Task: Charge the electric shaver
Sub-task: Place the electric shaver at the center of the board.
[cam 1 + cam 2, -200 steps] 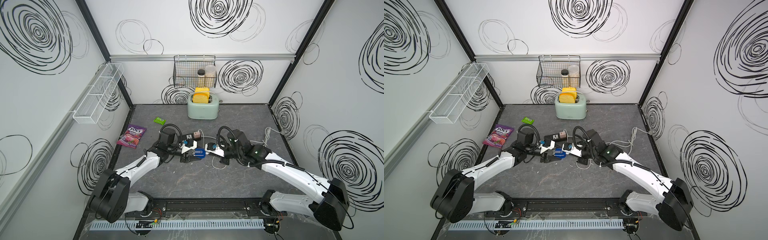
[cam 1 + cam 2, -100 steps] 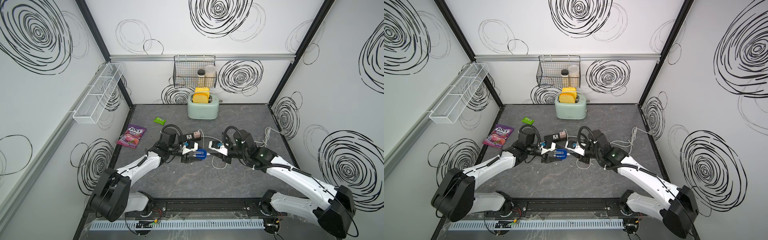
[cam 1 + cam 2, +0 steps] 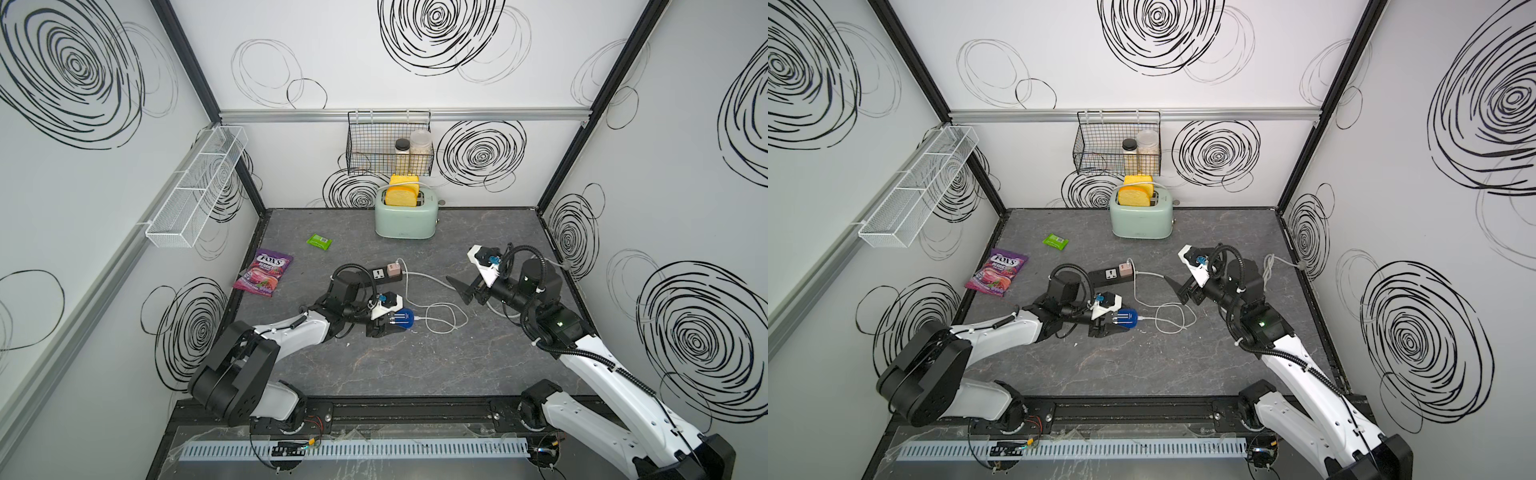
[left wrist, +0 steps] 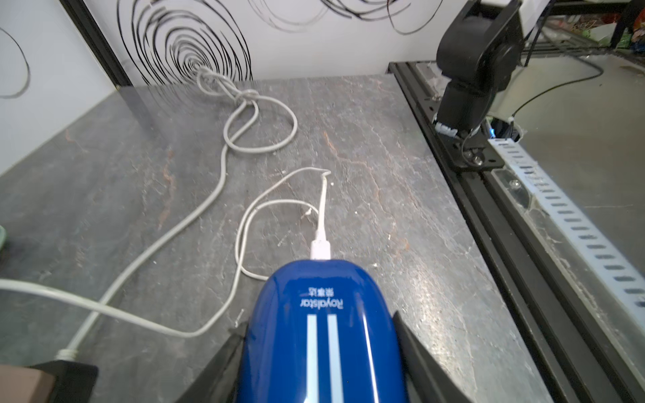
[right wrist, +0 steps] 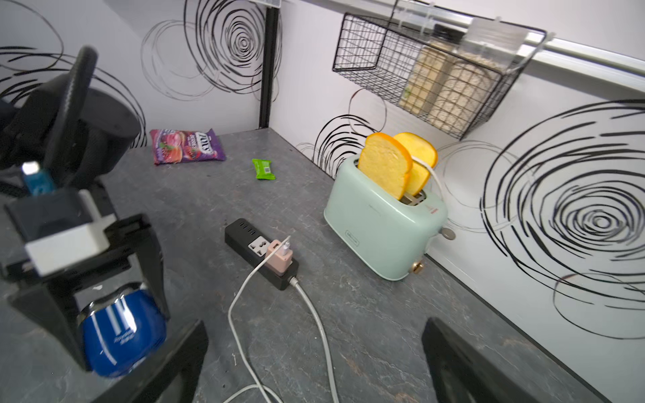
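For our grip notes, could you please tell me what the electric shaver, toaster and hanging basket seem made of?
The electric shaver: likely glossy blue plastic, given sharp reflections; chrome-look band at its head. The toaster: smooth mint-green shell with soft sheen, painted metal or plastic, unclear which. The hanging basket: thin black wire grid, probably coated metal.

This is looking like a robotics lab cell posing as a kitchen counter: a left arm and right arm are sitting bolted to a black rail, boxed in by white wall panels wearing scribbled black swirls. A toaster holding bread slices, a wire basket hanging with jars, a candy bag and a power strip are doing the kitchen set dressing on the stone-look top. Past the rail, the left wrist view is catching blurry clutter, maybe workroom shelving.
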{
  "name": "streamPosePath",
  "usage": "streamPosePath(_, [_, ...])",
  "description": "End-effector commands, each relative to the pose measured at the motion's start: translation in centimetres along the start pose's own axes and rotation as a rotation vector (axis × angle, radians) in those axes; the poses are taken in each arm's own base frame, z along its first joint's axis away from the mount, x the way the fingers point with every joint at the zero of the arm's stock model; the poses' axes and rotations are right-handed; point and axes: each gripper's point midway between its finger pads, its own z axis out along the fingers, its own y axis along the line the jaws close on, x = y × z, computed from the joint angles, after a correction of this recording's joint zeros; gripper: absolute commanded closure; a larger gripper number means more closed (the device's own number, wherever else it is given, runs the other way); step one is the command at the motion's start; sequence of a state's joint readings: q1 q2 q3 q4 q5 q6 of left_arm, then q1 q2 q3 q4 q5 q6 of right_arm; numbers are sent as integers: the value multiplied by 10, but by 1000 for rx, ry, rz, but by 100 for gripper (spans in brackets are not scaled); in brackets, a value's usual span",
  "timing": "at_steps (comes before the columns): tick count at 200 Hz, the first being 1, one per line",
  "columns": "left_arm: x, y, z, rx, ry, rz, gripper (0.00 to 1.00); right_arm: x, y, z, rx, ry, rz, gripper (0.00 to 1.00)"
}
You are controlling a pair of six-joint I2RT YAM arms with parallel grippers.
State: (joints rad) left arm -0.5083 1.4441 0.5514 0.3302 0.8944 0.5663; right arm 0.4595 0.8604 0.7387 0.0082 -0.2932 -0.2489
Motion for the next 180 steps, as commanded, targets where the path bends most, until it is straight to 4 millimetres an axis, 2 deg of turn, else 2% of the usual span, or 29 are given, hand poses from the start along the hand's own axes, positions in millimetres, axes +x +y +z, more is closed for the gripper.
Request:
streamPosePath(1, [4, 12, 15, -93, 20, 8, 100, -15, -21, -1, 79, -52, 68, 2])
streamPosePath(38, [30, 19, 34, -155, 80, -127, 100, -17, -32, -7, 99, -85, 111, 2])
streamPosePath(86, [76, 18, 40, -221, 231, -173, 100, -16, -36, -12, 116, -89, 98, 2])
streamPosePath(96, [82, 17, 41, -226, 251, -184, 98, -16, -36, -13, 119, -92, 96, 2])
streamPosePath(108, [86, 15, 43, -224, 261, -204, 81, -16, -37, -14, 124, -95, 97, 2])
streamPosePath(132, [94, 13, 47, -218, 295, -237, 69, -14, -38, -16, 132, -92, 94, 2])
streamPosePath(145, [94, 12, 48, -211, 297, -239, 52, -12, -39, -16, 134, -86, 94, 2])
streamPosePath(146, [94, 12, 48, -211, 297, -240, 51, -12, -39, -16, 134, -87, 93, 2])
streamPosePath(150, [93, 12, 48, -210, 294, -238, 29, -12, -39, -16, 137, -87, 92, 2])
streamPosePath(154, [93, 12, 48, -209, 294, -239, 15, -13, -40, -16, 139, -88, 91, 2])
streamPosePath(157, [92, 11, 48, -207, 293, -237, 0, -12, -40, -16, 139, -87, 91, 2])
streamPosePath(161, [90, 11, 48, -203, 290, -235, 3, -12, -40, -16, 140, -87, 91, 2])
streamPosePath(180, [74, 14, 48, -201, 277, -226, 3, -14, -43, -18, 152, -90, 89, 2])
